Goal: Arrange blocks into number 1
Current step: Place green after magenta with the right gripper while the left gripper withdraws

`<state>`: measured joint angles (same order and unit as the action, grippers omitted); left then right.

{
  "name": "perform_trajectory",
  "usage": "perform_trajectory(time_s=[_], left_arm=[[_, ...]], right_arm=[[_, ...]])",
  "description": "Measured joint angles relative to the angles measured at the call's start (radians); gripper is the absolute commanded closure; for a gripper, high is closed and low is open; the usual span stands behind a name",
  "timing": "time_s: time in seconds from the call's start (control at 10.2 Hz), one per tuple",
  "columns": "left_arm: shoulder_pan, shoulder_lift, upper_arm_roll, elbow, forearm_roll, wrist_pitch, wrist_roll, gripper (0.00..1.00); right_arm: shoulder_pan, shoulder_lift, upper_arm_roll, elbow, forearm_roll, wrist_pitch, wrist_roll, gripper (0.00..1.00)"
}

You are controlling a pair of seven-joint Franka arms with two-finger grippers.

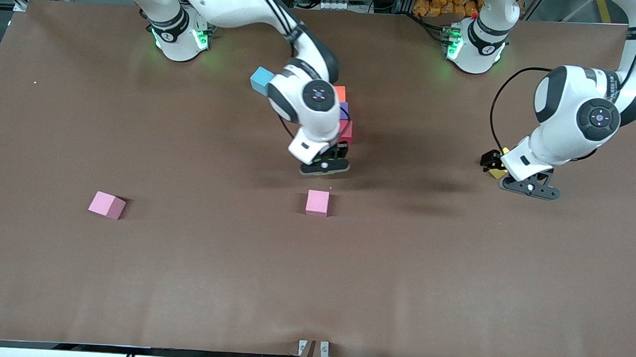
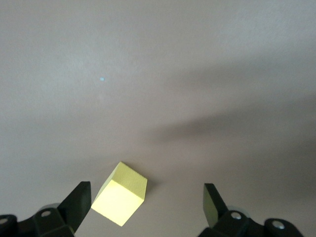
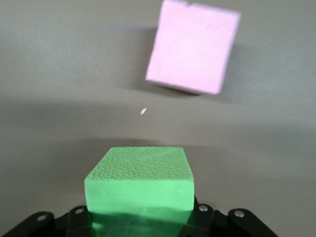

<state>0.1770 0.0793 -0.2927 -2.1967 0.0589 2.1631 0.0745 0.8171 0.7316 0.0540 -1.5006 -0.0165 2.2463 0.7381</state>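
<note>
The brown bench (image 1: pixel 128 277) fills nearly the whole front view, with wide bare room across its lower half and toward the right arm's end.

The right arm reaches from the upper left of the front view to the middle. Its end effector (image 1: pixel 325 165) hangs over the bench just below a short line of blocks. The front view hides what it carries. The right wrist view shows it pinching a green block (image 3: pixel 139 185) between its fingers, with a pink block (image 3: pixel 193 47) on the bench ahead of it.

The left arm comes from the upper right and bends down near the right edge of the front view. Its end effector (image 1: pixel 530 188) is high over the bench with its fingers (image 2: pixel 76 202) spread wide. The left wrist view shows a yellow block (image 2: pixel 120 194) lying turned between them, touching neither. In the front view only a sliver of that yellow block (image 1: pixel 497 169) peeks out beside the wrist.

Counted in the front view, there are two pink blocks: one (image 1: pixel 317 202) in the centre just below the right end effector, and one (image 1: pixel 107 204) well apart at lower left. One blue block (image 1: pixel 261 81) sits at upper centre beside the right arm's wrist. One orange (image 1: pixel 340 92), one purple (image 1: pixel 344 110) and one red block (image 1: pixel 345 130) run in a column, touching, partly hidden by that arm. With the green and the yellow, that makes eight.
</note>
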Motion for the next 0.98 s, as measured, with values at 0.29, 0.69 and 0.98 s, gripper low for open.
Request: perform_trajectory(time_s=[0.29,0.69,0.98], left_arm=[[0.01,-0.003,-0.002,-0.027,0.0,-0.033,0.015,0.0],[0.026,-0.016,-0.001,-0.031,0.0,-0.068,0.058,0.0],[0.044,-0.006,-0.001,-0.043,0.001,-0.07,0.112,0.0]], right_arm=[[0.032,0.076,0.0,0.07,0.0,0.0,0.042,1.0],[0.067,0.095,0.001,0.08,0.0,-0.002,0.092,1.0],[0.088,0.097,0.001,0.078,0.0,-0.014,0.117,1.0]])
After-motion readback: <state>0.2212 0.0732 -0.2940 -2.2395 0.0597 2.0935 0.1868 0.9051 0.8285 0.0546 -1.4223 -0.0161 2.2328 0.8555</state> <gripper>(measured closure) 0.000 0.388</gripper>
